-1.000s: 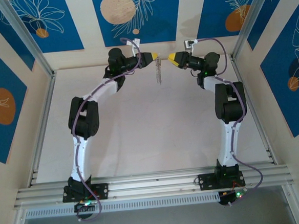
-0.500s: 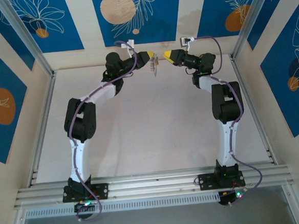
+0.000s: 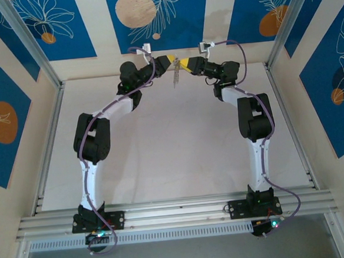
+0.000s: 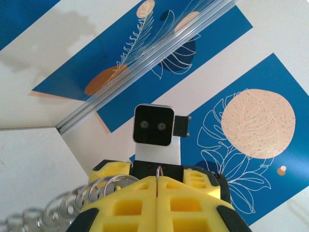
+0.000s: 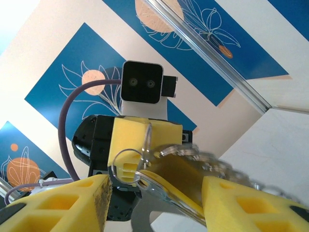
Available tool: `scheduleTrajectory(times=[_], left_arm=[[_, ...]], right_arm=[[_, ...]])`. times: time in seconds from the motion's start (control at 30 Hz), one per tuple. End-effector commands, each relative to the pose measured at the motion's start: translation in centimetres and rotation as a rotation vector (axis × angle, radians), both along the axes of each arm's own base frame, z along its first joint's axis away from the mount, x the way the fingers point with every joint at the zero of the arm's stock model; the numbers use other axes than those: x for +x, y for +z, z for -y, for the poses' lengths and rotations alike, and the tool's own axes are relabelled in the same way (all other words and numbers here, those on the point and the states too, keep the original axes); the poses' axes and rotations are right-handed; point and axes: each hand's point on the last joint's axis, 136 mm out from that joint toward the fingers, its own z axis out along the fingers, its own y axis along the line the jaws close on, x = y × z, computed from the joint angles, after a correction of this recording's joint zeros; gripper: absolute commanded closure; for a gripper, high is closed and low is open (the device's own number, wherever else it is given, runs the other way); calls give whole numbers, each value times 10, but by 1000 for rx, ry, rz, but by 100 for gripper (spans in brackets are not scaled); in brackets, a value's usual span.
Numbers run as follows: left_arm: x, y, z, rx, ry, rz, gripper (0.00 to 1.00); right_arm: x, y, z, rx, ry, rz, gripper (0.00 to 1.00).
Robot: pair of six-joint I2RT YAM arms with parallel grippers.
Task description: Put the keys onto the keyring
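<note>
1. Seen from above, both arms reach to the far edge of the pale bench [image 3: 173,146], their yellow tips almost meeting in the air.
2. The left pincer [image 4: 157,186] is pressed together, pinching the keyring [image 4: 159,170], a thin wire loop poking up from the seam between its pads.
3. A metal chain hangs from that loop as a short string between the two tips, above the bench.
4. The right pincer [image 5: 154,186] is about half open. The metal chain runs between its fingers [image 5: 72,203]; whether they touch it is unclear.
</note>
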Motion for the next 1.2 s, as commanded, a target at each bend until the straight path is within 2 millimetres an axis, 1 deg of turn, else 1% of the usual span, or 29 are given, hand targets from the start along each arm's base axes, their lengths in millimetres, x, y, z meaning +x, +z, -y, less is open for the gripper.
scheduleTrajectory(times=[0.0, 0.17, 0.3, 0.5, 0.6, 0.93, 1.03, 1.07, 1.1, 1.13, 1.17], left_arm=[[-16, 48, -9, -60, 16, 100, 100], [-14, 49, -9, -58, 17, 104, 100], [-13, 51, -9, -57, 20, 108, 100], [-10, 50, -9, -48, 26, 112, 100], [-9, 51, -8, -48, 27, 112, 100], [-7, 50, -8, -44, 33, 118, 100], [-7, 52, -9, -46, 32, 121, 100], [-7, 52, -8, -47, 30, 120, 100], [-7, 52, -8, -47, 31, 122, 100], [-7, 53, -9, -48, 30, 122, 100], [-7, 53, -9, -48, 29, 122, 100]], right_arm=[[-4, 5, -3, 8, 2, 40, 48], [-12, 3, -7, -8, 17, 47, 52], [-15, 2, -9, -13, 24, 46, 59], [-17, -1, -9, -16, 24, 41, 72], [-18, 0, -10, -16, 25, 44, 77], [-21, -1, -10, -18, 24, 40, 100], [-23, 1, -9, -18, 23, 44, 100], [-22, 0, -8, -16, 17, 43, 94], [-21, 1, -6, -15, 11, 43, 82], [-20, 2, -5, -11, 4, 40, 71], [-18, 2, -2, -9, -4, 42, 64]])
